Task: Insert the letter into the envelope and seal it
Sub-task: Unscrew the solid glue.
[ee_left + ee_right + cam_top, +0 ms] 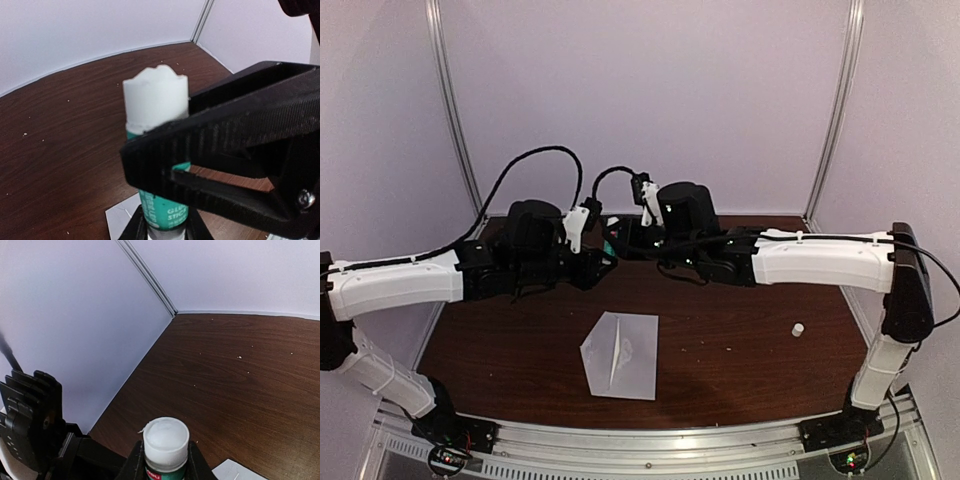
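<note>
claws: left claw (162, 227) and right claw (166, 462) both pinch 1 glue stick (156, 100), upper middle | envelope (625, 360): flat below them, lower middle, long side up-down, flap points left | nearer: maybe left claw

The left claw (602, 263) and the right claw (624, 243) meet at upper centre, a green stick (611, 242) between them. The envelope (620, 355) lies flat on the counter (740, 365) at lower centre, a small white cap (798, 328) at right.
</note>
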Available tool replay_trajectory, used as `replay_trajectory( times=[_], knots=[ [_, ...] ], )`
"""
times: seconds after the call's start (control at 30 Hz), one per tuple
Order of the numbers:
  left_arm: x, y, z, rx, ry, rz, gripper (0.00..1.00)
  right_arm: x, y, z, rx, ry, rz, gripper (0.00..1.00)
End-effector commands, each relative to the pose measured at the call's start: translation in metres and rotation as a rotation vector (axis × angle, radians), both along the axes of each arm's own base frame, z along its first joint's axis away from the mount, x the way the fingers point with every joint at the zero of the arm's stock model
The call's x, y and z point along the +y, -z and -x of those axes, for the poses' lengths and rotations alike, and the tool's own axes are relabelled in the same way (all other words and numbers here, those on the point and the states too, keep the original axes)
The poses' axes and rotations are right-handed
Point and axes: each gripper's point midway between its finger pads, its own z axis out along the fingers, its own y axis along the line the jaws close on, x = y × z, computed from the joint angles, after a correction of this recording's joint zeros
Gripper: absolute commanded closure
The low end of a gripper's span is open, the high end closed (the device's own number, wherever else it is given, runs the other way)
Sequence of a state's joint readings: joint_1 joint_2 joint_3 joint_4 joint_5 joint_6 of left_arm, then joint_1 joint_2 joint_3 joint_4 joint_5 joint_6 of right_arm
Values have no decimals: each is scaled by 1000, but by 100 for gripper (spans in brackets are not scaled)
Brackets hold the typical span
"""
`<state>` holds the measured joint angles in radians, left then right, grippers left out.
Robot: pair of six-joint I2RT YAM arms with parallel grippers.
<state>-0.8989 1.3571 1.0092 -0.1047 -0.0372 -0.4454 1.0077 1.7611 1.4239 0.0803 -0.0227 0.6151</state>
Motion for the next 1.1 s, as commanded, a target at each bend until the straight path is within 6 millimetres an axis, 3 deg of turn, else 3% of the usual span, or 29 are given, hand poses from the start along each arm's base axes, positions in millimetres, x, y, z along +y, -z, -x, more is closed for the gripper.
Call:
replay_trajectory(
  times=[0.0,0.13,0.33,0.43,0.63,0.8,0.93,1.07],
  knots=[
    [-5,-20,-6,-44,-21,65,100,1,15,10,60,5,47,100],
    [-5,-29,-2,-56,-6,104,100,-13,-15,19,-9,-7,-37,87],
    [-17,-55,19,-78,127,212,100,-49,-58,46,-121,-47,-138,44],
    [-25,-74,37,-103,242,283,100,-71,-75,59,-171,-77,-205,29],
    [-36,-102,78,-151,496,385,100,-100,-90,88,-254,-249,-348,11],
    [-43,-111,107,-149,677,418,100,-94,-105,126,-325,-479,-419,12],
    [-42,-115,114,-162,719,433,100,-89,-116,140,-354,-579,-463,24],
    [-43,-117,120,-160,757,440,100,-77,-113,138,-342,-616,-450,41]
  ],
)
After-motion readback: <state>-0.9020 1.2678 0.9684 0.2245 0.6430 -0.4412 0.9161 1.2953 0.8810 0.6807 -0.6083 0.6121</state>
